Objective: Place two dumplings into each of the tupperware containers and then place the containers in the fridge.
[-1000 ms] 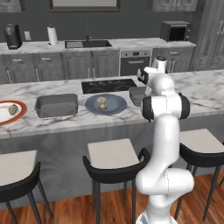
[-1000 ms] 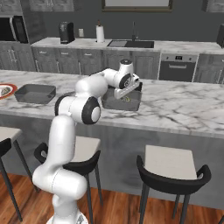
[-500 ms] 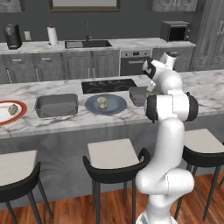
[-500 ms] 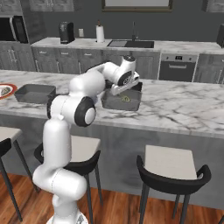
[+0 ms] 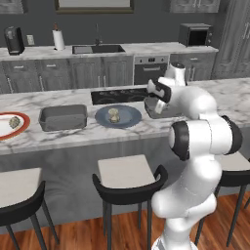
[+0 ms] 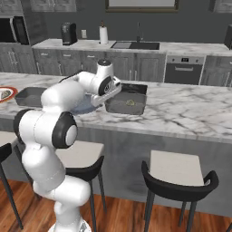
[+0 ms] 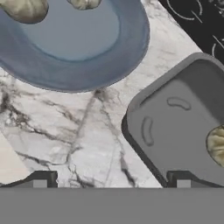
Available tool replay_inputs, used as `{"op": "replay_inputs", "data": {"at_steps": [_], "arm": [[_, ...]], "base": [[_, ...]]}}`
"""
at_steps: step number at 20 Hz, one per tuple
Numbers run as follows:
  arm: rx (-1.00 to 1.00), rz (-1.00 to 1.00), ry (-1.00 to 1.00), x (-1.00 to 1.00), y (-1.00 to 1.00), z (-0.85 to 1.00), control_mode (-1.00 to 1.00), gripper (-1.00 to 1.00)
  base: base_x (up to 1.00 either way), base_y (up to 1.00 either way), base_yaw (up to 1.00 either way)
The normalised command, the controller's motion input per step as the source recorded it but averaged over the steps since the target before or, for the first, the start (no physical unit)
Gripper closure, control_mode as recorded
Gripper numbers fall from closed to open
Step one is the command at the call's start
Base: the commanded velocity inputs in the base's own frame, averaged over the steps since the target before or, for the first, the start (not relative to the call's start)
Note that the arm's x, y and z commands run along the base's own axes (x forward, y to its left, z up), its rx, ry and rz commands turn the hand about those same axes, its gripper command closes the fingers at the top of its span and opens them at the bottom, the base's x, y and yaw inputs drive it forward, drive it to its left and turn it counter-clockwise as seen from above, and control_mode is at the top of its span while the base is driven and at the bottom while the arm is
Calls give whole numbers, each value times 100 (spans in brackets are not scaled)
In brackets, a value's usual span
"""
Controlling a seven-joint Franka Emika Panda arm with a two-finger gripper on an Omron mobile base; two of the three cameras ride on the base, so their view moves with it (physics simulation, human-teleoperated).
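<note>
Open gripper hangs over the marble counter between plate and tub.

Left base view: mid-frame, the gripper (image 5: 157, 99) sits just above a grey tub (image 5: 161, 109) right of centre; the blue plate (image 5: 118, 116) with two dumplings (image 5: 114, 114) lies beside it, a second tub (image 5: 62, 117) further left, and a red-rimmed plate (image 5: 10, 126) at the left edge. Right base view: the near tub (image 6: 126, 103) at centre holds a dumpling (image 6: 130, 103); the other tub (image 6: 30, 96) sits far left. Hand view: jaws spread wide, nothing between them; fingertips (image 7: 40, 180) at the bottom, plate (image 7: 57, 74) upper left, tub (image 7: 175, 131) at right with a dumpling (image 7: 216, 144) at the right edge.
</note>
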Motion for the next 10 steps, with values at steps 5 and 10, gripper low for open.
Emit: {"op": "replay_inputs", "data": {"at_steps": [5,10], "arm": [[0,-5,5,-80,85,30,-100,-100],[3,-18,22,-6,84,12,-100,-100]], "base": [[0,0,0],[0,0,0]]}}
